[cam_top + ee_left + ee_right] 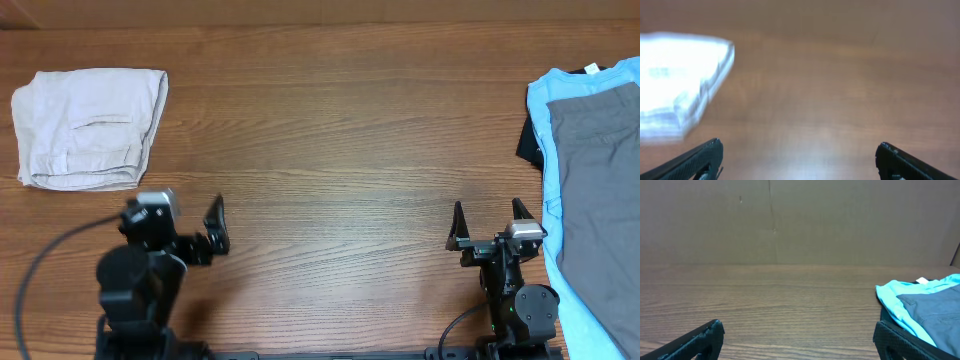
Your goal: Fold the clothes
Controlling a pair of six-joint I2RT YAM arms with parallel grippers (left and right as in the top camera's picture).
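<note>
1. The shorts (90,128) lie at the far left of the table (330,150) in a compact, roughly square bundle. A pocket seam faces up and layered edges show along the near side. In the left wrist view they are only a blurred pale stack, off to the left of the fingers.
2. The left gripper (799,147) hangs over the front left of the table, well apart from the shorts, its jaws spread wide and holding nothing.
3. The right gripper (487,215) sits at the front right with its jaws also parted and empty. It is near the light blue T-shirt (545,120), which has the grey garment (595,170) lying on it, and touches neither.
4. From how the bundle lies, the folding looks finished or very nearly so: no leg or loose flap sticks out.
5. If a touch-up is wanted, it falls to the left arm, the only 1 within reach. It would need a low approach from the near side and a pinch on the top layer alone, so the stack does not drag open. Otherwise both arms need only rest clear of the bundle.
</note>
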